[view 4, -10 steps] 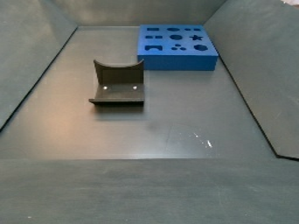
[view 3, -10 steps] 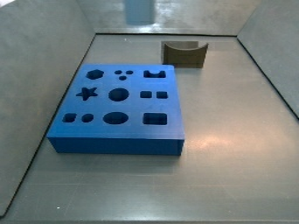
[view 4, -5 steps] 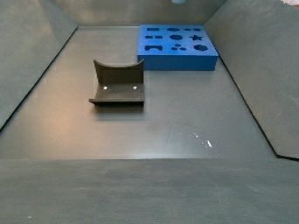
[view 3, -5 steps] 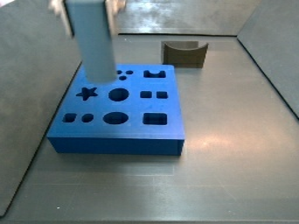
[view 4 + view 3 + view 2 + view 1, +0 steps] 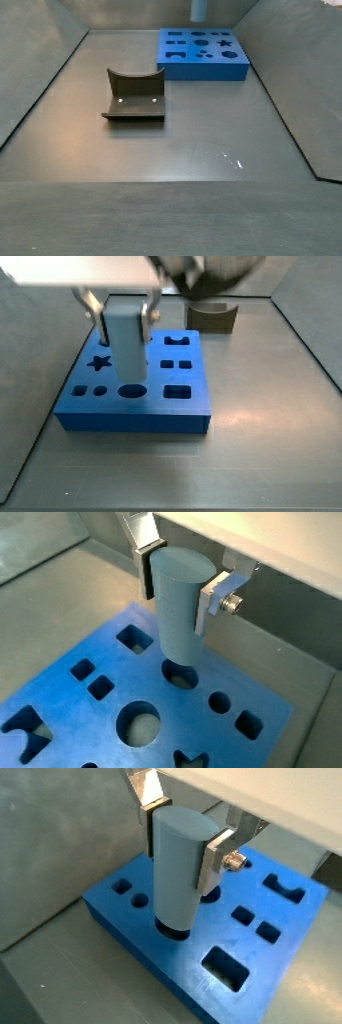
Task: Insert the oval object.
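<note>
My gripper (image 5: 124, 301) is shut on the oval object (image 5: 126, 334), a tall pale grey-blue peg held upright over the flat blue block (image 5: 134, 408). In both wrist views the silver fingers (image 5: 219, 850) (image 5: 214, 594) clamp the peg (image 5: 177, 868) (image 5: 178, 607) near its top. Its lower end hangs a little above the oval hole in the block (image 5: 134, 923) (image 5: 181, 717), not yet in it. In a side view only the peg's lower part (image 5: 199, 10) shows above the block (image 5: 203, 60); the gripper is out of that frame.
The olive-brown fixture with a curved notch (image 5: 211, 318) stands behind the block, near the back wall; in a side view it (image 5: 134, 95) sits mid-floor. Grey walls enclose the floor. The block carries several other shaped holes, among them a star (image 5: 98, 362).
The gripper with the peg came in from the back of the bin, swung over the block and came down; the peg's lower end is now a little above the block's top.
</note>
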